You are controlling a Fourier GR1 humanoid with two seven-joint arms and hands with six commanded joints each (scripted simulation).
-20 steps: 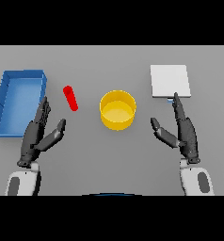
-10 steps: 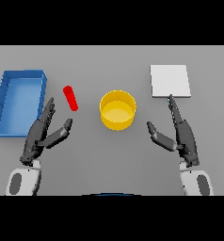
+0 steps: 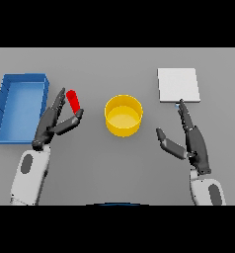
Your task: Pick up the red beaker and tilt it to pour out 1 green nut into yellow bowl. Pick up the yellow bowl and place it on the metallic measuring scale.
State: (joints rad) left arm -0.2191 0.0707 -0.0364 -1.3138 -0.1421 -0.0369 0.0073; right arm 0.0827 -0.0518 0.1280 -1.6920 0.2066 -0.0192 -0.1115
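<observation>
Just beside the red beaker (image 3: 73, 101), the left robot hand (image 3: 53, 123) spreads open, holding nothing.

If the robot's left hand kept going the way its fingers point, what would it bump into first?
Most likely the red beaker: the left hand points up and slightly right, its open fingertips already beside it. Height is hard to judge.

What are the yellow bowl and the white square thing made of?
The yellow bowl looks like smooth plastic: one even bright colour, no shine. The white square, the scale, is flat and pale grey-white with a matte look; it could be metal or plastic, the view cannot settle it.
</observation>
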